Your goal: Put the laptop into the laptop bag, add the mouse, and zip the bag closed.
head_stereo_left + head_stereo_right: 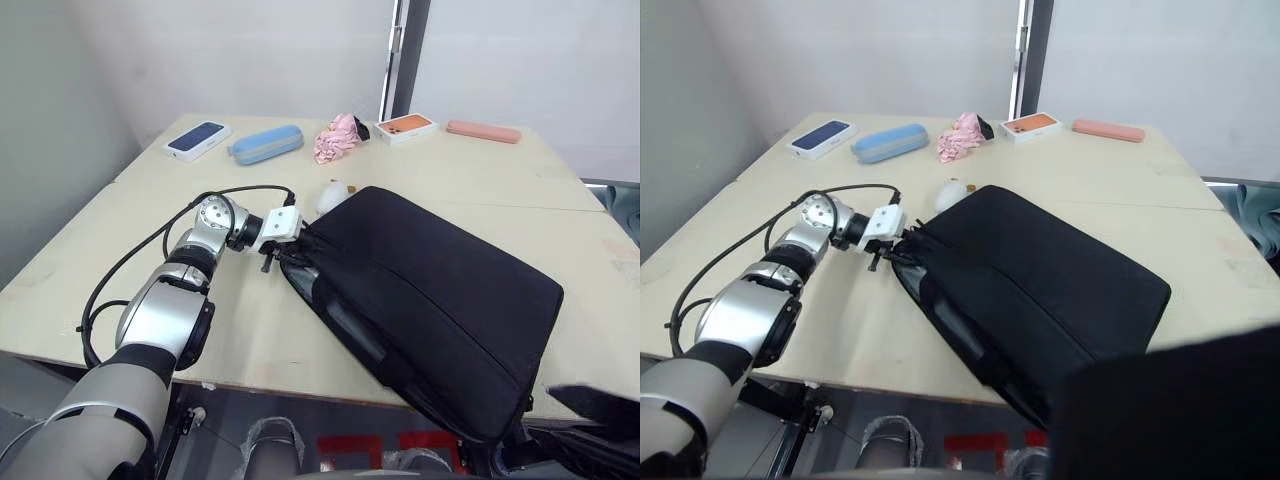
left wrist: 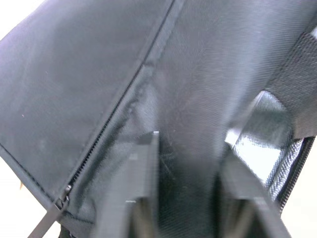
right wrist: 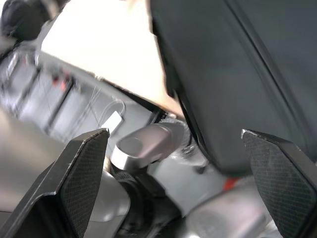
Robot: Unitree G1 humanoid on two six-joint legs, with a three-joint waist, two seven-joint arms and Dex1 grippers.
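- On the tabletop, the bag lies flat and slanted, its near corner hanging past the front edge.
- Left gripper is right at the bag's upper-left corner, where the zipper mouth gapes a little.
- In the left wrist view its two fingers stand apart with black fabric bunched between them; whether they actually pinch it, I cannot tell.
- A zipper line runs diagonally across the fabric there, with a puller at its lower end.
- Through the gap a glossy grey surface shows inside the bag, too little to name.
- The mouse sits just behind the bag's far corner, touching or nearly so.
- Right gripper: fingers wide apart, holding nothing, off the front edge beside the bag's overhanging corner.
- Far row: phone box, blue case, pink cloth, orange box, pink case.
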